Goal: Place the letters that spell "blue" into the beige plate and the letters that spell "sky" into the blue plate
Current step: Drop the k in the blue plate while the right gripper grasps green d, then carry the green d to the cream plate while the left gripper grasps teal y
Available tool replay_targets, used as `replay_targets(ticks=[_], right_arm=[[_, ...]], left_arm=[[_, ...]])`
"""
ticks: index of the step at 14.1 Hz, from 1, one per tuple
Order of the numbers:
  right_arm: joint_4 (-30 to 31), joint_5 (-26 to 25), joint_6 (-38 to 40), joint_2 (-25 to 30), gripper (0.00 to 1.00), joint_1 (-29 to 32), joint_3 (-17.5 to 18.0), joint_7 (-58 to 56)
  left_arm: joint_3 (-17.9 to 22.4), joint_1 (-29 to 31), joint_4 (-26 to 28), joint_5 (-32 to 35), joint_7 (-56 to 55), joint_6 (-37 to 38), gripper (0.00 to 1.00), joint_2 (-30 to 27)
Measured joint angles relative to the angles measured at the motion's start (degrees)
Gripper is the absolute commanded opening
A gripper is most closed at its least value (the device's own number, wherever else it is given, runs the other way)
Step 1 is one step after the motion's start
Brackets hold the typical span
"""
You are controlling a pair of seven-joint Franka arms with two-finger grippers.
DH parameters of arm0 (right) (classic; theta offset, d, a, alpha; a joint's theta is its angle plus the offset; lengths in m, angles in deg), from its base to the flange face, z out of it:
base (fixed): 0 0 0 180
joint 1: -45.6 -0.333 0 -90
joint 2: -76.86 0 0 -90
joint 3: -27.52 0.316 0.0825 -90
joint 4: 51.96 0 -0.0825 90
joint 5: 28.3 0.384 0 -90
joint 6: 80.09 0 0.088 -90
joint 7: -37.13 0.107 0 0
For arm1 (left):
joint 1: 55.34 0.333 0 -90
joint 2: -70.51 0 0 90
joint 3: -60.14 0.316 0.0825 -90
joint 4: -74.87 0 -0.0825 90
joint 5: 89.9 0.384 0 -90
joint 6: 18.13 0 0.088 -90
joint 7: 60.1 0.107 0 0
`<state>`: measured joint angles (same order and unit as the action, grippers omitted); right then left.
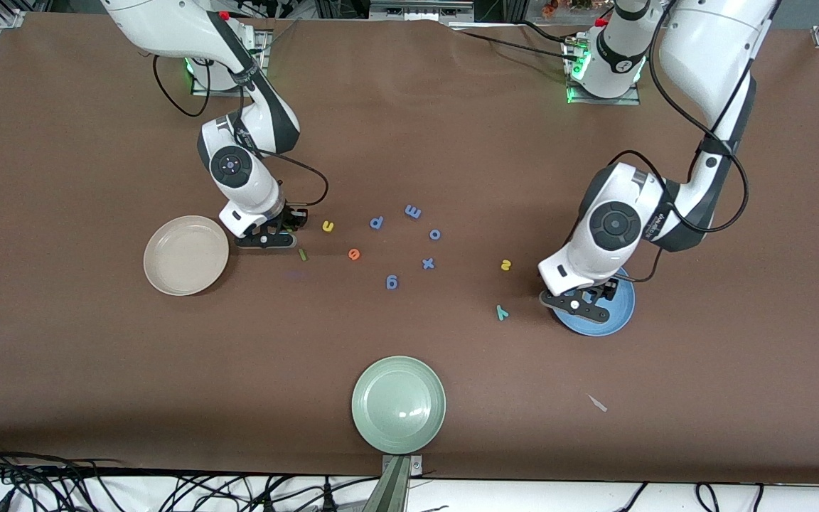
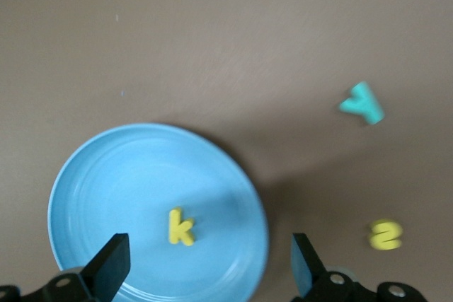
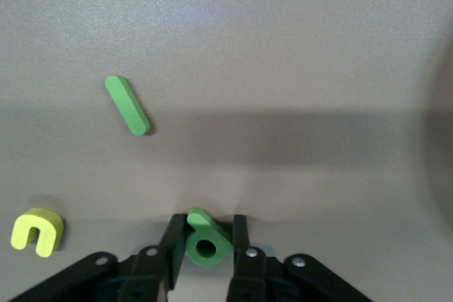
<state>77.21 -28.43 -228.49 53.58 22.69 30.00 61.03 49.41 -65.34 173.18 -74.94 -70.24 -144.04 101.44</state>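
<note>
Beside the beige plate, which lies empty, we see the right gripper clamped on the green b at table level; the small foam letter could twist free on lifting. Over the blue plate, the left gripper stands wide open, with the yellow k inside.

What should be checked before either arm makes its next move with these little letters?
1. Yellow k lies in the blue plate: ok.
2. Left gripper open over that plate, holding nothing: ok.
3. Right gripper fingers on either side of the green b: ok; firmly gripped: cannot tell.
4. Beige plate beside the right gripper holds no letters: ok.
5. Yellow s and teal y on the table, not yet in the blue plate: not ok.
</note>
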Motion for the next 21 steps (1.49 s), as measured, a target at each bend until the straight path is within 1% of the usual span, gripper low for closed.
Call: replay_targets(ticks=[2,4,6,7,9,11,13,15,16,17,18,21], right_arm=[[0.0,0.0,0.0,0.0,0.22,0.0,0.0,0.0],[-0.3,0.0,0.2,0.1,0.21,0.0,-0.1,-0.1],[-1.7,0.0,2.9,0.6,0.21,0.0,-0.7,-0.8],[-3.1,0.0,5.9,1.0,0.21,0.0,-1.6,-2.4],[-6.4,0.0,12.8,2.0,0.21,0.1,-4.8,-7.8],[-8.7,0.0,17.0,2.8,0.21,0.3,-8.4,-13.6],[-9.1,0.0,17.7,2.9,0.21,0.5,-11.8,-18.5],[-9.4,0.0,17.7,2.6,0.22,1.5,-13.8,-22.6],[-10.0,0.0,17.7,2.3,0.28,2.6,-14.1,-24.3],[-10.9,0.0,17.7,1.8,0.72,4.0,-14.2,-26.0],[-11.4,0.0,17.7,1.2,1.0,5.5,-14.2,-27.4],[-12.1,0.0,17.7,-0.3,1.0,7.7,-14.3,-29.2]], left_arm=[[0.0,-1.6,-2.5,-3.7,-5.0,0.8,1.0,0.8],[0.0,-2.2,-5.9,-7.0,-8.4,0.8,1.0,3.2],[0.0,-2.3,-9.4,-9.4,-11.9,0.8,1.0,6.5],[0.0,-2.7,-10.9,-10.3,-14.1,0.8,1.0,8.3],[0.0,-4.2,-13.5,-10.7,-19.9,0.7,1.0,11.4],[0.1,-6.2,-16.0,-10.7,-24.1,0.6,1.0,14.4],[0.2,-7.5,-18.3,-10.7,-26.0,0.5,0.98,16.6],[0.9,-7.6,-19.4,-10.7,-26.4,0.5,0.96,17.6],[1.4,-7.5,-19.5,-10.7,-26.4,0.4,0.94,17.7],[1.8,-7.2,-19.6,-10.7,-26.4,0.1,0.93,17.8],[1.9,-7.0,-19.6,-10.7,-26.4,-0.3,0.91,18.0],[1.9,-7.1,-19.6,-10.7,-26.4,-2.9,0.87,19.1]])
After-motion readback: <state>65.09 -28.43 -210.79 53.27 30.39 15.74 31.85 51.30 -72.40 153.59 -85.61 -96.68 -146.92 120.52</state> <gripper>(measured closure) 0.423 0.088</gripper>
